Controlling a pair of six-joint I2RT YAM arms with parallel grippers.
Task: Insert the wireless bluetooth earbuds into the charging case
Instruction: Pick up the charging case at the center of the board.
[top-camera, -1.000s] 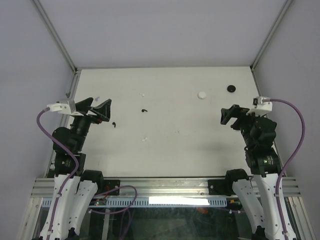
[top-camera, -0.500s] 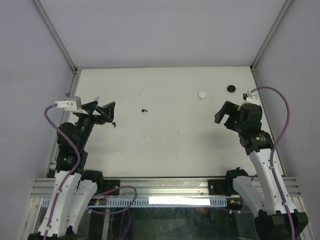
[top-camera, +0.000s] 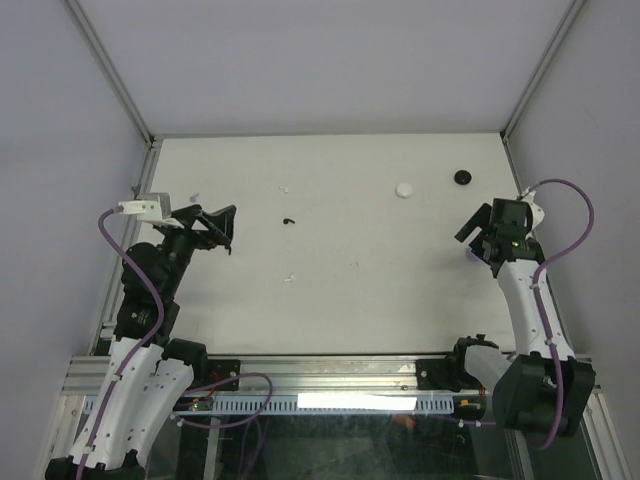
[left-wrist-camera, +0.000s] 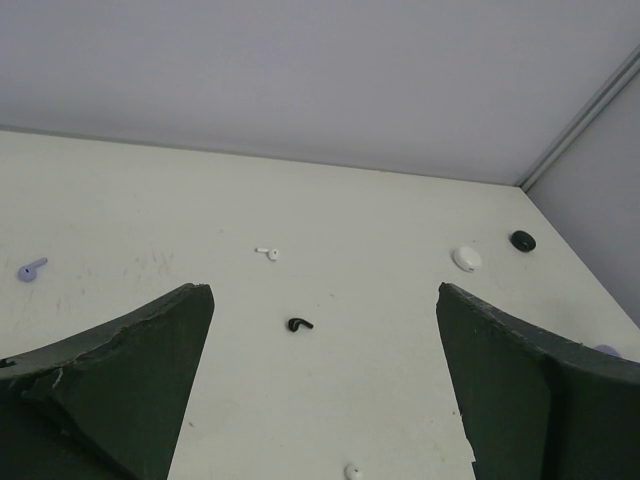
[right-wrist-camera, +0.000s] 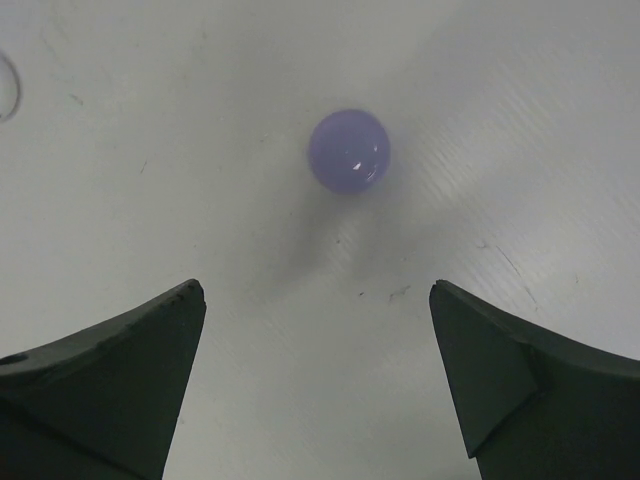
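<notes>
One black earbud (white earbud beyond) ahead, between wide-apart left jaws

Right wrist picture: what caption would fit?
Open right claw hovers above a round lilac puck on the white table.

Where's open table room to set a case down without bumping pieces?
Widest bare patch: middle-right of the table, bordered by the white speck, white puck and right hand. The strip along the near edge is bare too. Crowded: far left, around the black earbud and left hand.
</notes>
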